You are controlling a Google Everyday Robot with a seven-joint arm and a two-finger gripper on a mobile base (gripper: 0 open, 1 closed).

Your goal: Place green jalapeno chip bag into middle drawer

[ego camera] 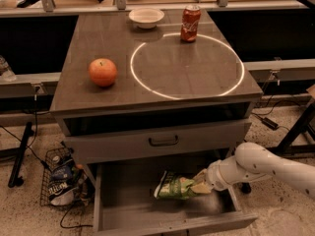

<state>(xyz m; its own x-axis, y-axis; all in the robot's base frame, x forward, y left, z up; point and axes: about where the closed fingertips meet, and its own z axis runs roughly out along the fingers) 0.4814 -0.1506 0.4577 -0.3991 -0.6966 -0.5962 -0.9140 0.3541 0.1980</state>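
The green jalapeno chip bag (176,186) is a light-green crinkly bag inside the open middle drawer (128,208), the lowest grey drawer box, toward its right half. I cannot tell whether the bag rests on the drawer floor or hangs just above it. My gripper (201,183) reaches in from the right on a white arm and is shut on the bag's right end.
Above the open drawer is a closed drawer front with a dark loop handle (163,141). On the cabinet top are a red-orange apple (103,72), a white bowl (146,17) and a red soda can (190,23). A wire basket of items (61,177) stands on the floor at left.
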